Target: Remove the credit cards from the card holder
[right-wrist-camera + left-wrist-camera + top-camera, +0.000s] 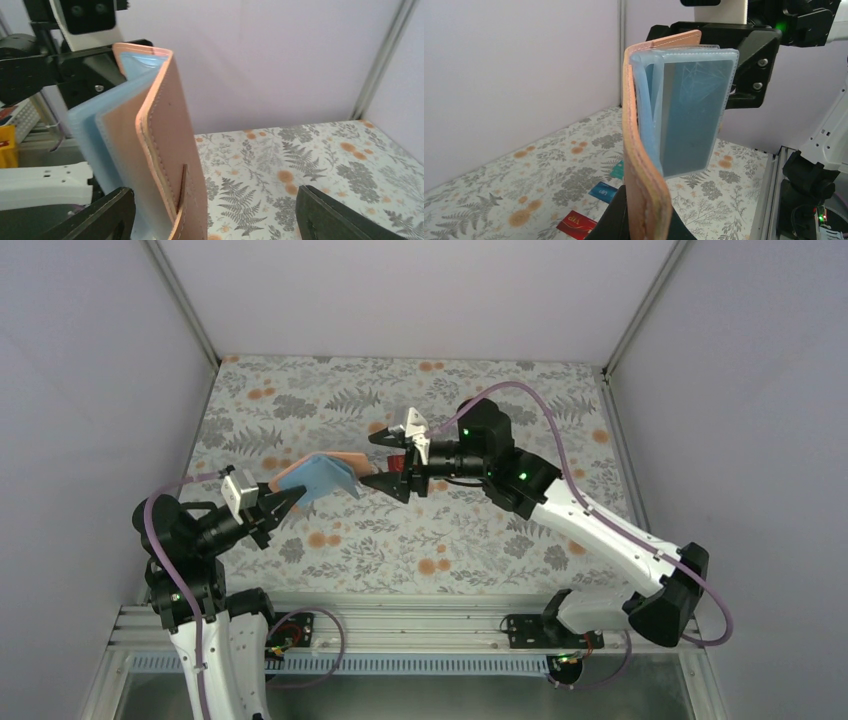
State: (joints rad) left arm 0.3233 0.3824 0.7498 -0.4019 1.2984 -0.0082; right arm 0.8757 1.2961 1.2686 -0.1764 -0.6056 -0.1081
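Note:
The card holder (318, 478) hangs above the table, reddish-brown outside with light-blue sleeves (694, 115) fanned open. My left gripper (283, 503) is shut on its near end, with the brown cover (644, 165) rising from between the black fingers (616, 220). My right gripper (388, 467) stands open at the holder's far end. Its fingers (110, 215) straddle the cover's edge (170, 130) without touching it. On the floral cloth below lie three credit cards: a red one (576, 225), a blue one (603, 191) and a teal one (618, 170), partly hidden behind the holder.
A floral cloth (480, 530) covers the table, with pale walls on three sides and a metal corner post (385, 55) at the back. An aluminium rail (400, 625) with the arm bases runs along the near edge.

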